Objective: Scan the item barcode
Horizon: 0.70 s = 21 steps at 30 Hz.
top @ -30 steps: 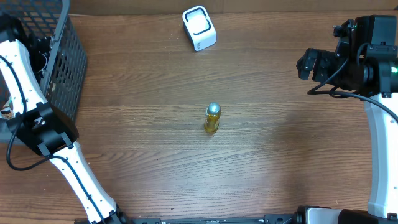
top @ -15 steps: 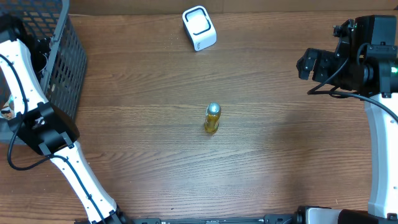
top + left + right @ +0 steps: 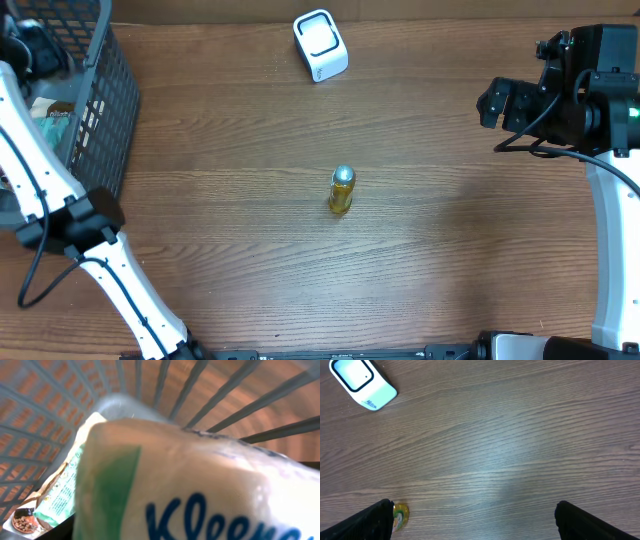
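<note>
Left gripper (image 3: 35, 50): inside grey wire basket (image 3: 105, 110); Kleenex pack (image 3: 200, 475) close against it; hold cannot be told.
Right gripper (image 3: 472, 522): spread wide, empty, open tabletop (image 3: 520, 435) beneath; barcode scanner (image 3: 362, 380) ahead-left; yellow bottle (image 3: 400, 514) beside one finger.

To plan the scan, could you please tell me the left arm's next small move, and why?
Probably, if it has the Kleenex pack gripped, raise the left gripper clear of the basket: the pack fills its wrist view, and the scanner sits across the table.
</note>
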Available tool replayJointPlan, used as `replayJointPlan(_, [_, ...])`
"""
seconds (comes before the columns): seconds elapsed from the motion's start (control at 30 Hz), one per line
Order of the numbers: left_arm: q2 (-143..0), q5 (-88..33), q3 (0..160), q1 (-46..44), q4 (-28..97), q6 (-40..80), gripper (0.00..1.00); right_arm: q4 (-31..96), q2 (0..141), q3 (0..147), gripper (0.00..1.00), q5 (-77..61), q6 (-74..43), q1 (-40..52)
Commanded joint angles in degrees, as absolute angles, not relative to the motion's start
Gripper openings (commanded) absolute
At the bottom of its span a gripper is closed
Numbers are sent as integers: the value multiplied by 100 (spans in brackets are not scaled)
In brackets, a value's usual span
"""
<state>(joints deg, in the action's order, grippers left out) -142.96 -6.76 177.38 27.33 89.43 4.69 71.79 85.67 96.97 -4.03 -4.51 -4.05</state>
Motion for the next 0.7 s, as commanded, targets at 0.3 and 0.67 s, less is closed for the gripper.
replayJointPlan(0.3, [-11968, -1291, 18005, 1977, 9321, 1205, 11, 7170, 8495, 9821, 100, -349, -467, -416])
replayJointPlan(0.67, [-11839, -1142, 16822, 93, 9679, 1337, 13, 7170, 8495, 9821, 100, -349, -467, -416])
